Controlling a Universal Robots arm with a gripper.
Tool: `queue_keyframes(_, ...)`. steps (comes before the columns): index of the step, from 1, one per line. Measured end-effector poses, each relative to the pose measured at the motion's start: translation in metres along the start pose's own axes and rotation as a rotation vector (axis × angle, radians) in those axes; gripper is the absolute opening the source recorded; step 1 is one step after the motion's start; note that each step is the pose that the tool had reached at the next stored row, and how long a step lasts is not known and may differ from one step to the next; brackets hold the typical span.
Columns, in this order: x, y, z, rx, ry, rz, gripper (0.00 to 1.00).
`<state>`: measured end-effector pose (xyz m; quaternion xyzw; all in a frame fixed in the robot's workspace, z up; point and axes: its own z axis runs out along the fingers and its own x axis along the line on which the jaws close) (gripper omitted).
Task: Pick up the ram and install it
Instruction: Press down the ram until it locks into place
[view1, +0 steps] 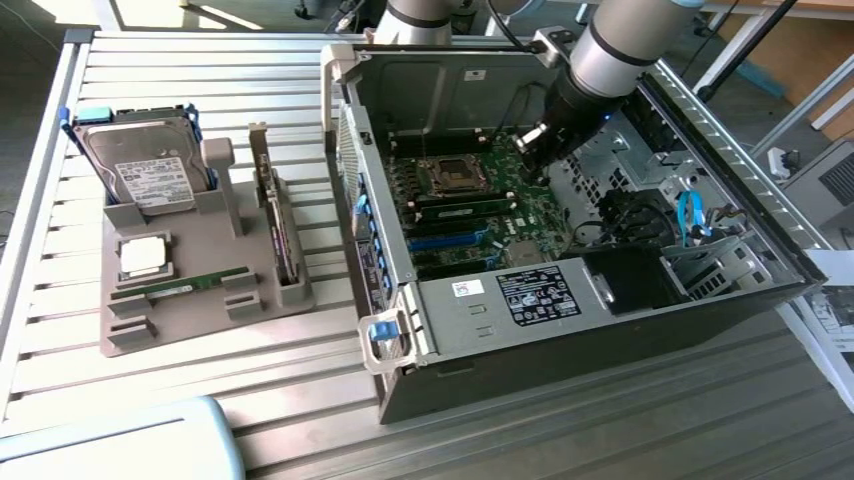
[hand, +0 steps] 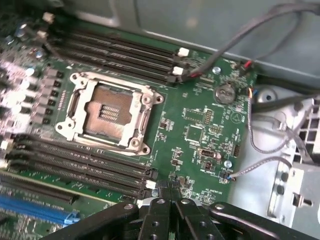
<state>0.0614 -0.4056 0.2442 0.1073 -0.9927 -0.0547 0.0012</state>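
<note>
The ram (view1: 180, 287), a thin green stick, lies flat in a slot near the front of the grey holder (view1: 200, 320) at the exterior view's left. My gripper (view1: 534, 140) is far from it, inside the open computer case (view1: 534, 300) above the motherboard (hand: 200, 120). In the wrist view the black fingers (hand: 159, 215) meet with nothing between them, so the gripper (hand: 170, 192) is shut and empty. Below it lie the bare processor socket (hand: 107, 110) and the dark memory slots (hand: 80, 165) on either side of the socket.
The holder also carries a hard drive (view1: 144, 170), a square silver processor chip (view1: 144, 255) and an upright expansion card (view1: 274, 220). Loose cables (hand: 260, 130) and the case's metal walls (view1: 400, 80) crowd the arm. Slatted table (view1: 174, 90) surrounds the holder.
</note>
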Motion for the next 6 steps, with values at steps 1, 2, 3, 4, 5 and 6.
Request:
queue_keyframes(1,0.0000,0.0000,0.0002,0.0002,-0.0020,0.019,0.13)
queue_keyframes(2,0.0000,0.0000,0.0004,0.0003,-0.0038,0.035,0.13)
queue_keyframes(3,0.0000,-0.0001,0.0007,0.0004,-0.0060,0.055,0.13)
queue_keyframes(4,-0.0002,-0.0002,0.0008,0.0008,-0.0082,0.076,0.13)
queue_keyframes(5,-0.0005,-0.0002,0.0009,0.0008,-0.0089,0.082,0.13)
queue_keyframes(6,-0.0005,-0.0002,0.0009,0.0008,-0.0089,0.082,0.13)
